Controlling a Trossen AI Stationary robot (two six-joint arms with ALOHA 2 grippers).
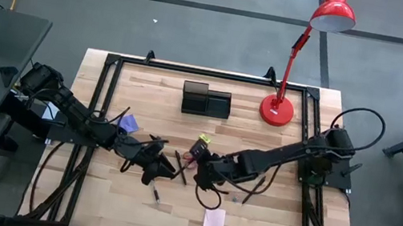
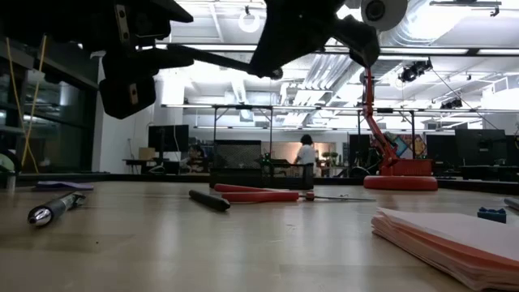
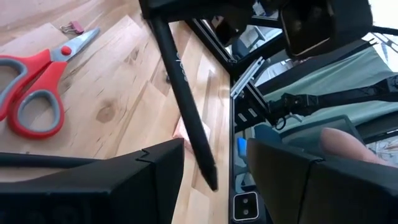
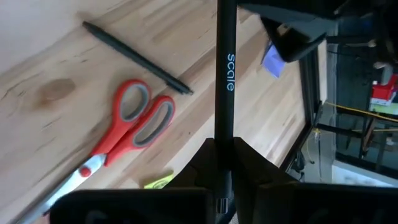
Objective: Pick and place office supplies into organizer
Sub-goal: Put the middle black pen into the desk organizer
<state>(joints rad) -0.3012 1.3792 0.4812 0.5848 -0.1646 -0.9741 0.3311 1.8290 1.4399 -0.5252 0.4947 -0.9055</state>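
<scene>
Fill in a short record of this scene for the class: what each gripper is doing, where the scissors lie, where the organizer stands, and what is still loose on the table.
right gripper: shut on a black pen marked "scale", held above the table
left gripper: fingers open, close to the held pen
scissors: red-handled, flat on the wood at mid table
organizer: black, at the table's far side, beside the red lamp
loose items: pink note pad near the front edge, purple note pad, another dark pen
</scene>
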